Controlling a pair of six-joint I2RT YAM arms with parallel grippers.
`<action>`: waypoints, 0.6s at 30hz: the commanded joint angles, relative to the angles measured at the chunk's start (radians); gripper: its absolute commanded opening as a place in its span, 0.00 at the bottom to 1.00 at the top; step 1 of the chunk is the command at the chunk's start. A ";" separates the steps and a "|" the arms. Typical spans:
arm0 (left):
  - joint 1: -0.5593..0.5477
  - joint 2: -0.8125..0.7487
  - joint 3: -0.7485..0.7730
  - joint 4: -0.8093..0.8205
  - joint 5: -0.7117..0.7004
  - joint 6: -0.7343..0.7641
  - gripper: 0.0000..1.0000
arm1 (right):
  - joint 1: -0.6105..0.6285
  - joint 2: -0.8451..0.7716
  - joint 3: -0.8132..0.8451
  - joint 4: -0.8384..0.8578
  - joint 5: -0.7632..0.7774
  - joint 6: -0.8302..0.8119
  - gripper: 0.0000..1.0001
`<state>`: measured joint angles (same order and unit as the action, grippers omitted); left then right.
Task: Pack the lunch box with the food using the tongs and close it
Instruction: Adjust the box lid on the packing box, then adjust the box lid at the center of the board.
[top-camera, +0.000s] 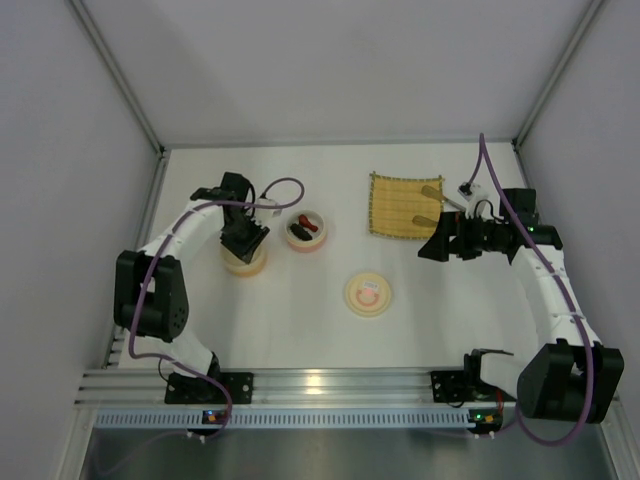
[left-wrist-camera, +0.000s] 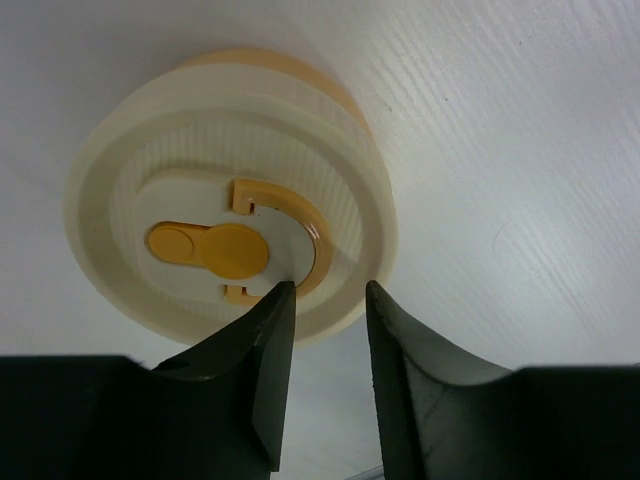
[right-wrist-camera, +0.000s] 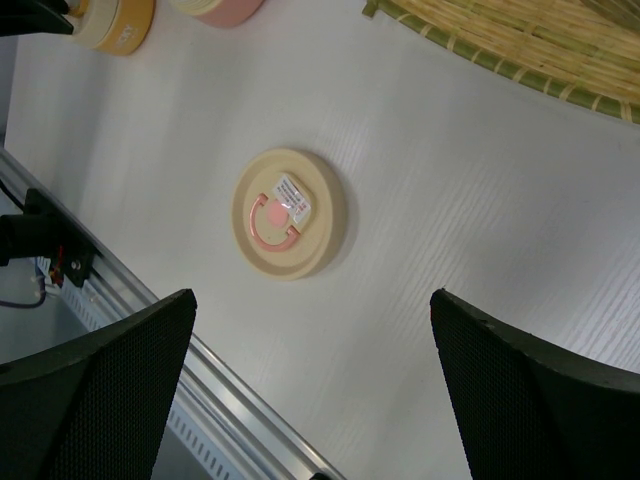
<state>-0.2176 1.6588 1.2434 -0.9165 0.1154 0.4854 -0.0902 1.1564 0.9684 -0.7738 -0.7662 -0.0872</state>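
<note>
Left of the pink bowl (top-camera: 312, 247), the left gripper (left-wrist-camera: 328, 292) points straight down over the orange-marked lid (left-wrist-camera: 230, 230), which sits on its cream box. Its fingers are parted just a crack with nothing between them, tips just above the lid's ring handle. In the pink bowl itself lie the red-brown piece (top-camera: 311, 224) and the black piece (top-camera: 298, 234), uncovered. No bun on show.

The one that matters next, I'd say, is the pink-marked lid (right-wrist-camera: 290, 212). It lies flat, nearside and right of the bowl and well apart from it, round, ring handle up.

Right of the bowl, past the bamboo mat (top-camera: 395, 210), the right gripper (right-wrist-camera: 312, 300) is spread wide and empty. Its forearm slants down and to the left, with the lid to its near-left, and it's the nearer arm. The tongs lie on the mat.
</note>
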 joint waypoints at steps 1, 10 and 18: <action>0.000 0.013 0.016 -0.022 0.075 0.001 0.41 | -0.014 -0.015 -0.002 0.025 -0.027 -0.023 1.00; 0.000 -0.068 0.143 -0.107 0.211 -0.031 0.46 | -0.014 -0.017 -0.007 0.027 -0.035 -0.025 0.99; 0.003 -0.082 0.246 -0.154 0.265 -0.137 0.50 | 0.076 0.005 0.024 -0.033 0.079 -0.129 0.89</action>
<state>-0.2169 1.6089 1.4498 -1.0271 0.3286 0.4114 -0.0654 1.1568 0.9684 -0.7822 -0.7418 -0.1398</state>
